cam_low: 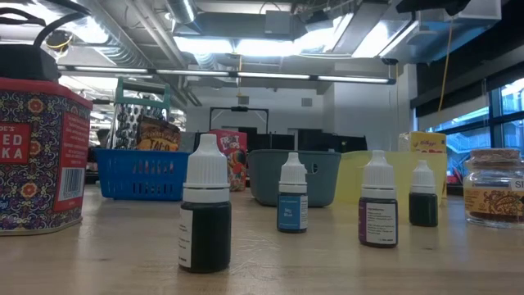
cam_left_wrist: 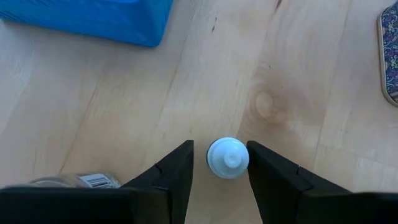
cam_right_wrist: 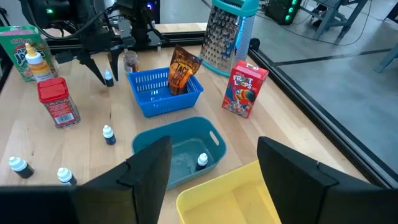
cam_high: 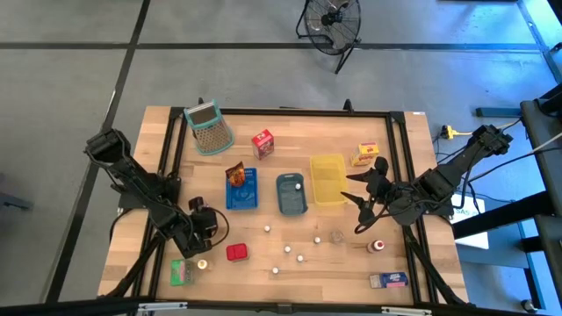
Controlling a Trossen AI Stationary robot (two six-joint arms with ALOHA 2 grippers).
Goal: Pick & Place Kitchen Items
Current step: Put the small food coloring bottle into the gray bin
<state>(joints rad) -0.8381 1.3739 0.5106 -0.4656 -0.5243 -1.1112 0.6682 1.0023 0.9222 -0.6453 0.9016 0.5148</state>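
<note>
A small white-capped dropper bottle [cam_left_wrist: 227, 157] stands upright on the wooden table, between the fingers of my left gripper [cam_left_wrist: 221, 163], which is open and points steeply down at the near left [cam_high: 207, 230]. The same bottle [cam_right_wrist: 109, 78] shows between those fingers in the right wrist view. Several more such bottles [cam_high: 284, 248] stand scattered near the front. A red tin [cam_high: 236, 253] stands just right of my left gripper. My right gripper [cam_high: 360, 200] hangs open and empty above the table, by the yellow tray [cam_high: 327, 180]. My left gripper has one finger [cam_left_wrist: 267, 174] right against the bottle's white cap [cam_left_wrist: 244, 160]; whether it touches, I cannot tell. A strip of bare table shows between the cap and the other finger [cam_left_wrist: 177, 174]. The fingers come from above, slanting.
A blue tray [cam_high: 241, 191] holds a brown packet [cam_high: 235, 175]; the grey-blue tray [cam_right_wrist: 180, 152] holds one bottle [cam_right_wrist: 202, 162]. A grater [cam_high: 209, 127], a red carton [cam_high: 262, 143] and a yellow carton [cam_high: 365, 154] stand at the back. A green carton [cam_high: 180, 272] and a blue carton [cam_high: 388, 281] lie near the front.
</note>
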